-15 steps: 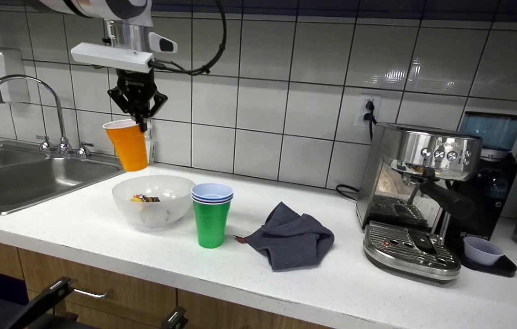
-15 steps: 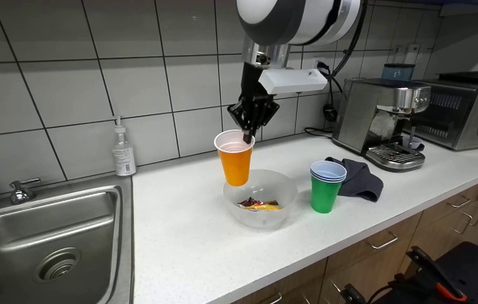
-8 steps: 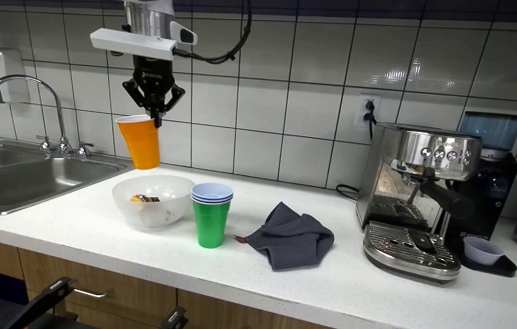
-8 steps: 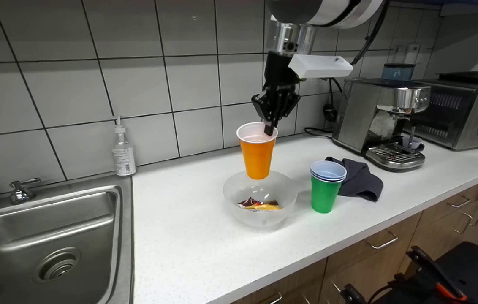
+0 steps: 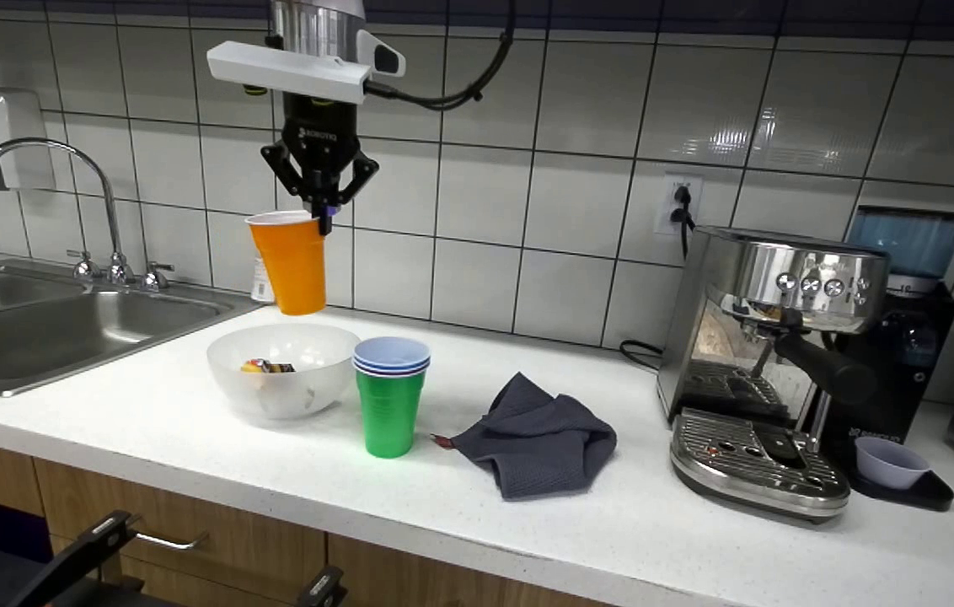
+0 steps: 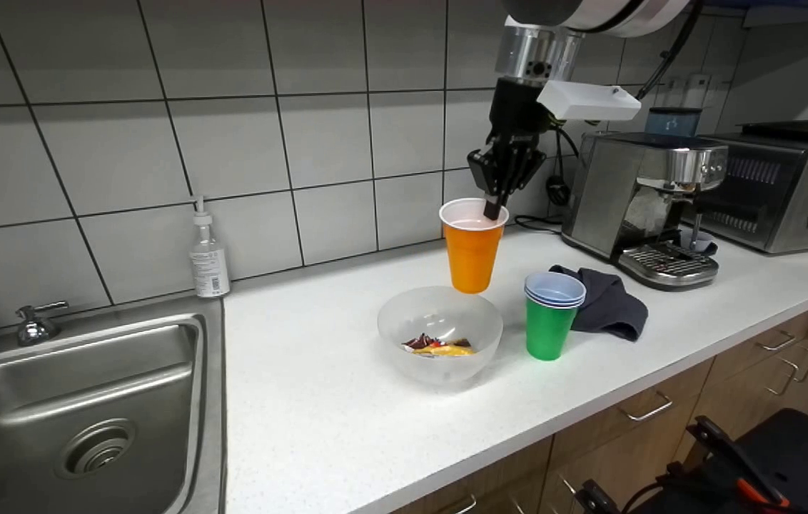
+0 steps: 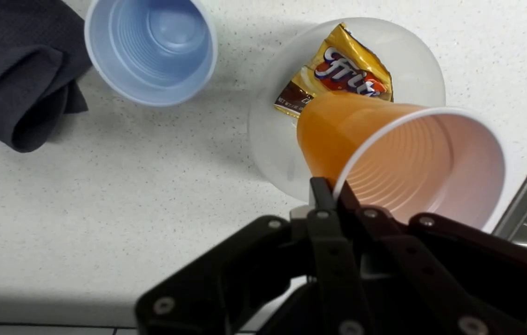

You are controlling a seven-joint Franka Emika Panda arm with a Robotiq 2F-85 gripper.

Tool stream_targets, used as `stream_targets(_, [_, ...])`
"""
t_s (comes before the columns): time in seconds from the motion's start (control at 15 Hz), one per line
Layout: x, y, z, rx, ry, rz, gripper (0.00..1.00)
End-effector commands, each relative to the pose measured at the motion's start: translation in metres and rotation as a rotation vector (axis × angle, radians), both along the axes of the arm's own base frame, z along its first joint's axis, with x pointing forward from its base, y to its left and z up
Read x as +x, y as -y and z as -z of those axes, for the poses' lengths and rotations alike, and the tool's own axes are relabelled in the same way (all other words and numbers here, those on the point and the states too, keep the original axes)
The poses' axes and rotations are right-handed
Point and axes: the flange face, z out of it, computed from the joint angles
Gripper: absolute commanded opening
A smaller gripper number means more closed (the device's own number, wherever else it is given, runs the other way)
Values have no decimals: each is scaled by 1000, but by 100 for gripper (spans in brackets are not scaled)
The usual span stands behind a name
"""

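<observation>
Over the tabletop (image 6: 304, 414), best to travel high and slowly, so as not to swing a light load. On the side facing the sink (image 6: 213, 400), allow for overhang from an off-centre hold. Past the frosted bowl (image 6: 440, 371), leave room underneath; clear of it, though hard to tell whether directly above or partly behind. Around the green cup stack (image 6: 548, 325), give a wide berth, to avoid brushing its upper edge. With the gripper (image 7: 334, 190), squeeze firmly without crushing: pinched together on one thin wall of the orange cup (image 5: 296, 270) and so probably prone to letting it pivot. Turn gently, then, and correct any tilt early.

As for the cup: held just below the gripper and out toward the sink, mouth up, leaning slightly in both exterior views, well above the tabletop, touching nothing but the gripper. In the wrist view, partly covering the gold wrapper (image 7: 338, 70) inside the bowl. Clamped at the white rim (image 7: 449, 110), with one of the fingertips (image 7: 321, 188) outside the cup and its partner inside.
</observation>
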Motion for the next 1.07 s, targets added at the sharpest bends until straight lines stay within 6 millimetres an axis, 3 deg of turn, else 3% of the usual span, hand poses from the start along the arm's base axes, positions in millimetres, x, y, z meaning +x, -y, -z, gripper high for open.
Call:
stream_targets(0.0, [-13, 19, -8, 6, 1, 8, 1])
stream_targets(1.0, [-29, 77, -17, 17, 23, 141, 1])
